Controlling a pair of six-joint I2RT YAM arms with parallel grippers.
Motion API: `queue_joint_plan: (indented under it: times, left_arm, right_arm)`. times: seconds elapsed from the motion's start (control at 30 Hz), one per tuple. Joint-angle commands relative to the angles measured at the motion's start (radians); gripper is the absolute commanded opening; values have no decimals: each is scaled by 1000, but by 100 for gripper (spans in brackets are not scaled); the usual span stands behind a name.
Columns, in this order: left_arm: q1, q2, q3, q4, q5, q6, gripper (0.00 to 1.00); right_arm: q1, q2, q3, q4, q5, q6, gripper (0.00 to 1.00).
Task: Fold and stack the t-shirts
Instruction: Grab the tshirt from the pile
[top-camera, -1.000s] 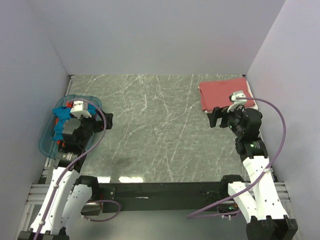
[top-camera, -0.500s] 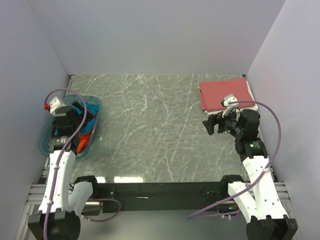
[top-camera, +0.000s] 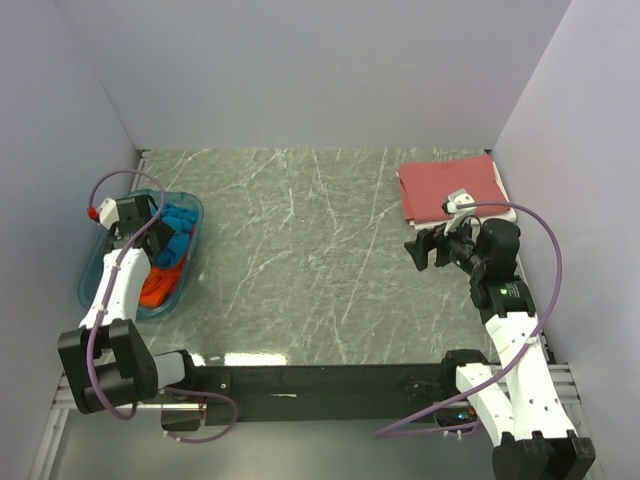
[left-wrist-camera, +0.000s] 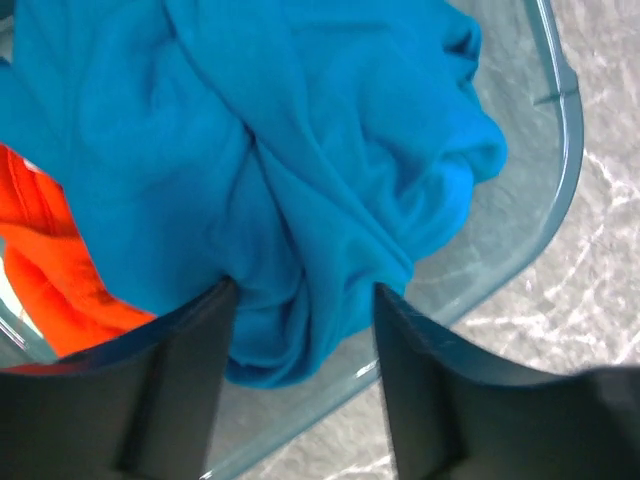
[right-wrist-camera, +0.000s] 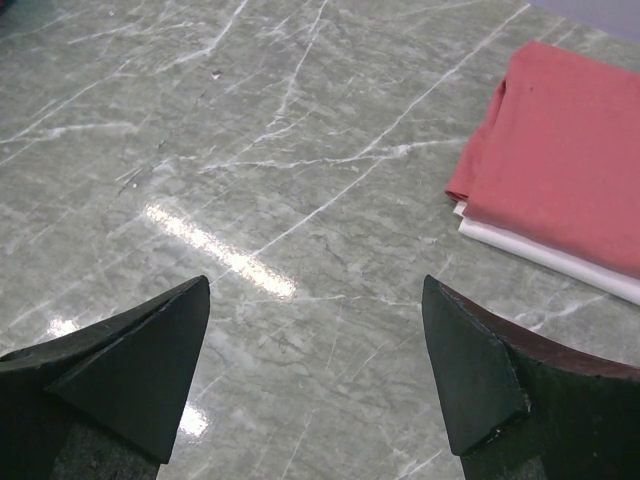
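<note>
At the table's left edge, in the overhead view, the translucent blue plastic tub (top-camera: 92, 298) holds a crumpled teal t-shirt (top-camera: 180, 222) and an orange t-shirt (top-camera: 160, 285), and the left gripper (top-camera: 152, 220) reaches down into it over the teal one. In the far right corner a dusty red t-shirt (top-camera: 450, 185) lies folded flat on a white folded cloth (top-camera: 500, 212). The right gripper (top-camera: 420, 250) hangs above bare grey-green marble-look table (top-camera: 300, 250), just in front of that stack, touching nothing

From the left wrist, the left gripper (left-wrist-camera: 305, 290) has its fingers (left-wrist-camera: 190, 380) apart on either side of a bunched ridge of the teal t-shirt (left-wrist-camera: 300, 150). The cloth lies between the fingertips, but the jaws do not look pressed home. The orange t-shirt (left-wrist-camera: 50, 270) lies beside it, deeper in the tub (left-wrist-camera: 560, 130)

From the right wrist, the right gripper (right-wrist-camera: 315, 285) is spread wide and empty over the table (right-wrist-camera: 250, 150), with the dusty red t-shirt (right-wrist-camera: 570, 140) and the white folded cloth (right-wrist-camera: 560, 255) off to its right

The step in hand looks like fetching the third shirt. Two are already folded, two are left. Next the left jaws likely need to pinch that ridge firmly, then lift it clear of the tub without dragging the orange one along, and carry it to the open middle of the table for spreading
</note>
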Motion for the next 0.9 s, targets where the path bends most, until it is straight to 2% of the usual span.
queue_joint_plan:
  times: [0.0, 0.03, 0.07, 0.1, 0.17, 0.2, 0.27, 0.3, 0.47, 0.5, 0.57, 0.73, 0.83, 0.87]
  left_arm:
    - [12, 16, 61, 75, -48, 2, 60]
    - [13, 20, 62, 82, -56, 8, 53]
    - [13, 30, 61, 89, -66, 12, 53]
    - [22, 34, 64, 100, -65, 28, 44]
    - [36, 46, 71, 108, -42, 45, 32]
    - [41, 47, 72, 118, -31, 60, 21]
    - [45, 31, 72, 141, -1, 88, 13]
    - [45, 22, 72, 149, 33, 115, 0]
    - [41, -174, 42, 263, 185, 169, 0]
    - [41, -205, 44, 278, 253, 169, 0]
    - [35, -280, 82, 300, 298, 157, 0]
    - [18, -312, 278, 306, 527, 111, 0]
    - [-25, -293, 370, 359, 611, 56, 1]
    - [-69, -283, 395, 367, 628, 40, 0]
  right_arm:
    - [-2, -16, 18, 5, -6, -4, 92]
    - [-2, -16, 17, 6, -8, -4, 92]
    - [-1, -17, 18, 10, -8, -2, 92]
    - [-1, -14, 18, 8, -6, -1, 92]
    - [-1, -14, 17, 6, -8, 1, 91]
    - [-2, -14, 17, 6, -9, 1, 91]
    - [-2, -17, 18, 3, -9, 1, 91]
    - [-2, -19, 20, 3, -8, 0, 91]
    - [-1, -28, 15, 6, -2, 1, 91]
    - [-26, -30, 15, 8, -2, 1, 91]
    - [-27, -27, 17, 7, -3, 0, 91]
    - [-27, -20, 15, 8, 1, -1, 91]
    - [-27, -17, 14, 10, 7, -1, 91]
    - [-27, -17, 15, 11, 10, -2, 91]
